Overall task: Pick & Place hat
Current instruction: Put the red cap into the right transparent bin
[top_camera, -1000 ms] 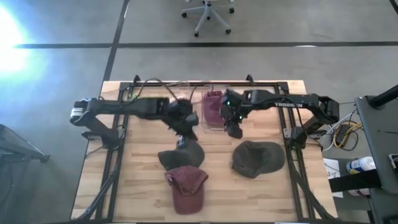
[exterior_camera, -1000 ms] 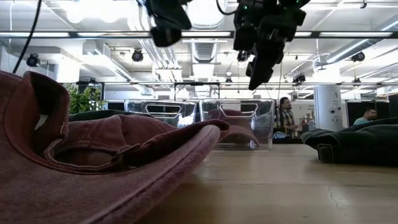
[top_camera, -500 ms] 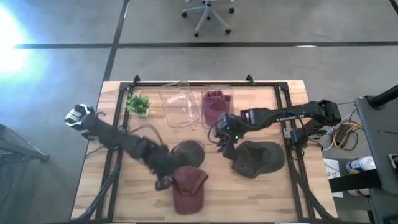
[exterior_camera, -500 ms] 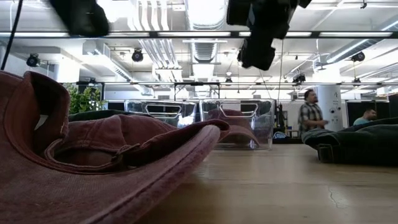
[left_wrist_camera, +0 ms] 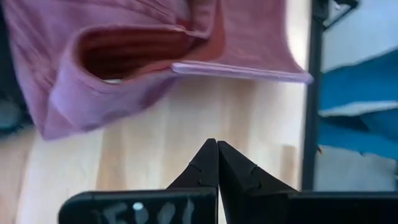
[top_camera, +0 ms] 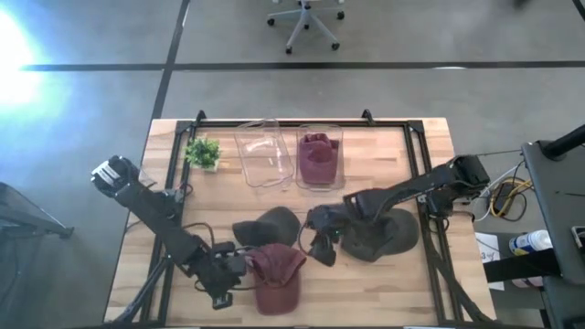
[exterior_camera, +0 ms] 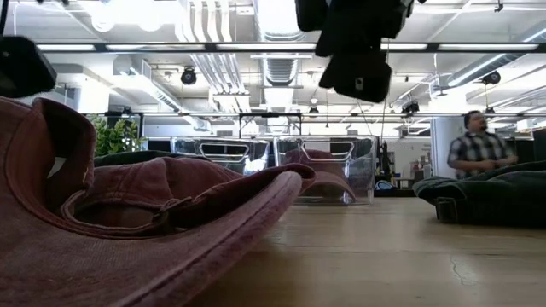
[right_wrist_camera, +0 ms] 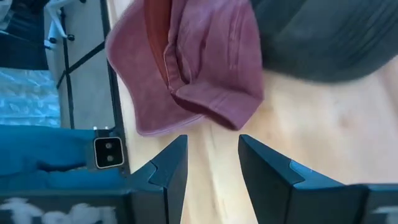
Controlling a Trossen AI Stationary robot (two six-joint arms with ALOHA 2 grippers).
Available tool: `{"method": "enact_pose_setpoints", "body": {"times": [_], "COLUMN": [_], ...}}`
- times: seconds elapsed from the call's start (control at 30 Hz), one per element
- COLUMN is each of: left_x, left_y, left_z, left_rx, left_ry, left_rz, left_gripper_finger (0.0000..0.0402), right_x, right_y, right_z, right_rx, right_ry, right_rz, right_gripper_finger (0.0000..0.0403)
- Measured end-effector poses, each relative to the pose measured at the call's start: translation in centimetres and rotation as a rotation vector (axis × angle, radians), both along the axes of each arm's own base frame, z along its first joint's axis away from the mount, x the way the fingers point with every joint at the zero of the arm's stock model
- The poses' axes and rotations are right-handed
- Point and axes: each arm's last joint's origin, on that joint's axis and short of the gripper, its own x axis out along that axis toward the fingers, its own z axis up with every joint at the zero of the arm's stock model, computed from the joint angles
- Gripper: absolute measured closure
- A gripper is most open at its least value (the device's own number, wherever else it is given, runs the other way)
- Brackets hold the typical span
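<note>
Beside maroon hat (top_camera: 276, 277): left hand (top_camera: 226, 279) closed, empty.

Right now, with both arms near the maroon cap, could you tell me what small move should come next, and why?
Probably open the left gripper: it hovers beside the faded maroon cotton cap with fingers pressed together, so it cannot grasp. The right gripper is already open, above the wooden table between that cap and the dark olive cap.

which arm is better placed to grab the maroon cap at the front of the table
Left. The left gripper sits right beside the maroon cap, though shut; the open right gripper hangs farther off, between the two dark caps.
</note>
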Motion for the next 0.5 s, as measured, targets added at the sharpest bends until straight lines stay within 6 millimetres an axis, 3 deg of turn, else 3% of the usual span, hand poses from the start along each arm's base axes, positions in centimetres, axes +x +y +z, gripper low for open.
{"method": "enact_pose_setpoints", "body": {"times": [0.3,0.5], "left_x": [0.0,0.8], "left_y": [1.6,2.5], "left_z": [-3.5,-4.1], "left_rx": [0.011,-0.024], "left_ry": [-0.175,-0.281], "left_rz": [0.121,0.175], "left_gripper_finger": [0.0401,0.0401], "right_x": [1.8,3.2], "right_y": [2.2,2.4], "right_z": [-1.9,-3.3], "right_rx": [0.085,0.115], "right_ry": [-0.054,-0.103], "right_rz": [-0.046,-0.126], "right_gripper_finger": [0.0264,0.0264]}}
